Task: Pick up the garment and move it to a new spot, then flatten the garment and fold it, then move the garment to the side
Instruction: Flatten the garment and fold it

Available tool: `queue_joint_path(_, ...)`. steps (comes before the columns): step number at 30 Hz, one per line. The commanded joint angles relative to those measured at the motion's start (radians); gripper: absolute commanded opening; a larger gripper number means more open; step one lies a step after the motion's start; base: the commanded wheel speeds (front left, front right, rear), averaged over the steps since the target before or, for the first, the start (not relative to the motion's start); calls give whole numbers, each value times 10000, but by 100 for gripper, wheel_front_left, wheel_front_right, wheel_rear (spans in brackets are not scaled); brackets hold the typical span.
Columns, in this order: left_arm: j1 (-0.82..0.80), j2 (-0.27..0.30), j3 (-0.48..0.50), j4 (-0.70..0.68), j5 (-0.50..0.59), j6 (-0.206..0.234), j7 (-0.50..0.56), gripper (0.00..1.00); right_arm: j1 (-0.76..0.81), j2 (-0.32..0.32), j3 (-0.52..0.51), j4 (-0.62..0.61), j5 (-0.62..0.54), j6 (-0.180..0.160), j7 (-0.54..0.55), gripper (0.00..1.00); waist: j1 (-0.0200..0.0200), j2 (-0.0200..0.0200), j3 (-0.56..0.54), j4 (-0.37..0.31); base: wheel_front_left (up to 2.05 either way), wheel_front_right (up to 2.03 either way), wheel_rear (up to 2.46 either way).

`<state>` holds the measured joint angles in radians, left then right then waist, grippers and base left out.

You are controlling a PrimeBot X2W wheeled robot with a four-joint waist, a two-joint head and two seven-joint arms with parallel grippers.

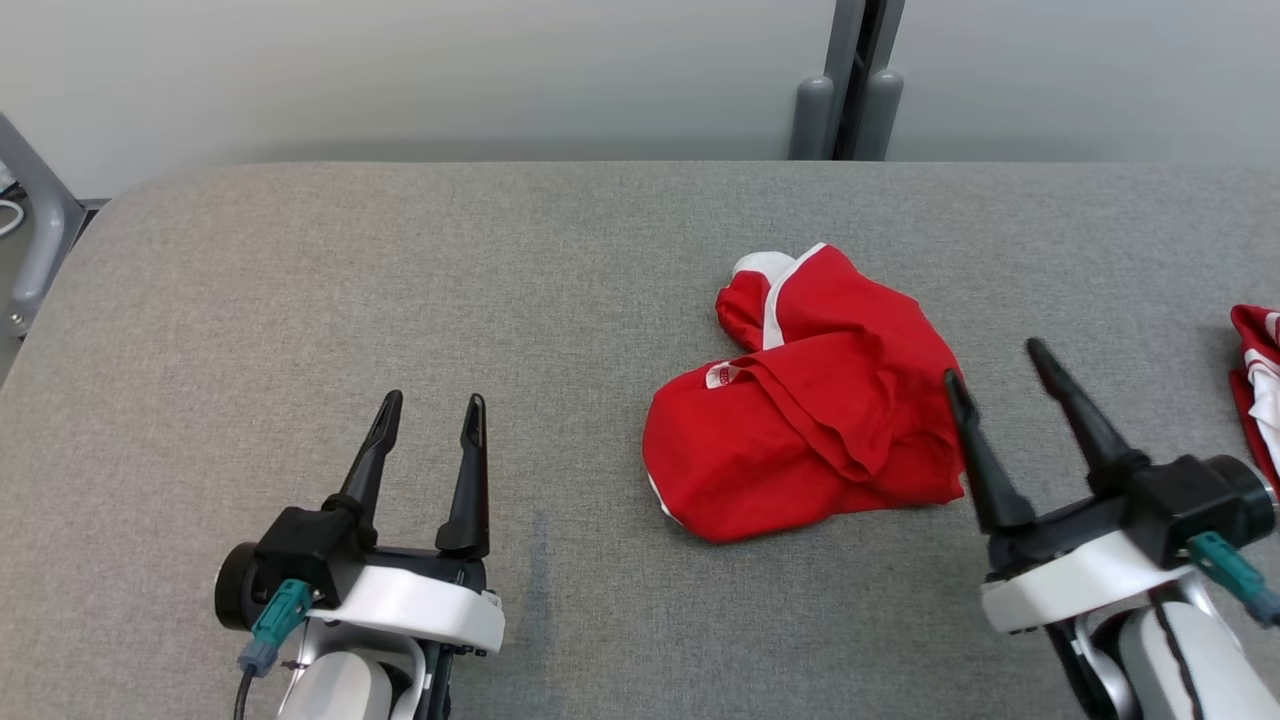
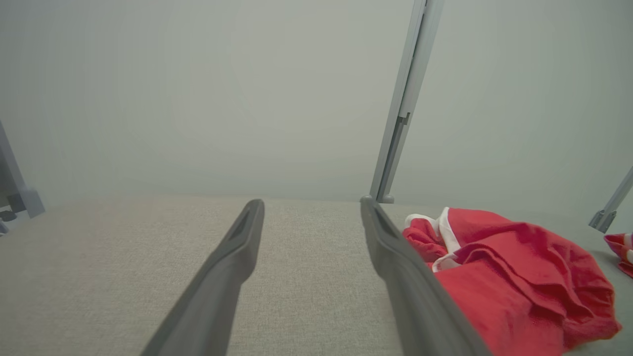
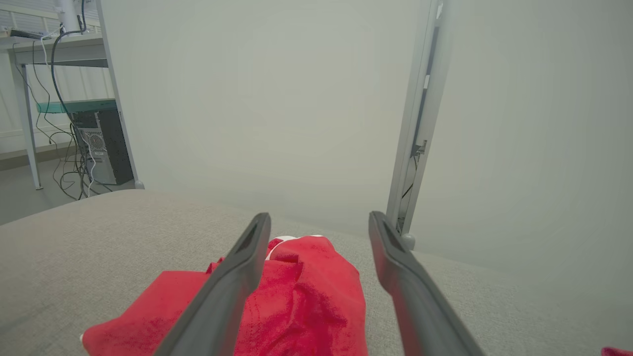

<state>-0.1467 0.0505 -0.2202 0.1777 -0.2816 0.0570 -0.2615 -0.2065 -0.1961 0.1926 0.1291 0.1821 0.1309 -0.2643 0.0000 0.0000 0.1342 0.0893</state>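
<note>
Grey padded bench (image 1: 300,280) — red garment (image 1: 800,420) lay crumpled. Left fingers (image 1: 468,480) and right fingers (image 1: 985,460) gaped wide, empty — best pinch a raised fold.

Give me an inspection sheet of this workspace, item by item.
Surface: grey fabric table, flat.
Job's things: red garment, crumpled, right of centre.
Clutter: another red cloth at the right edge.
Grippers: left gripper open over bare table; right gripper open beside the garment; both empty.
Cables: loose cables by a computer beyond the table.
Surroundings: pale wall panels, grey post.
</note>
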Motion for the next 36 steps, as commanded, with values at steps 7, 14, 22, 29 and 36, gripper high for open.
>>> queue_joint_path(7,-280,25,-447,10,-282,173,-42,100,-547,-411,1245,1259,-141,-3,0,100,0,0,353,261,0,0,0)
queue_joint_path(14,-394,23,-620,55,-429,272,-42,100,-985,-539,1853,2392,-408,-3,-1,100,0,0,574,528,0,0,0)
queue_joint_path(22,-494,21,-786,35,-541,339,-43,100,-1381,-492,1976,3459,-535,-3,-1,15,0,0,726,795,0,0,0)
queue_joint_path(29,-411,22,-808,109,-493,364,-43,100,-1497,-243,1330,3129,-183,-3,-1,0,0,0,583,770,0,0,0)
queue_joint_path(36,-279,20,-856,196,-439,306,-43,100,-1862,-366,257,2664,609,-3,-1,0,0,0,181,651,0,0,0)
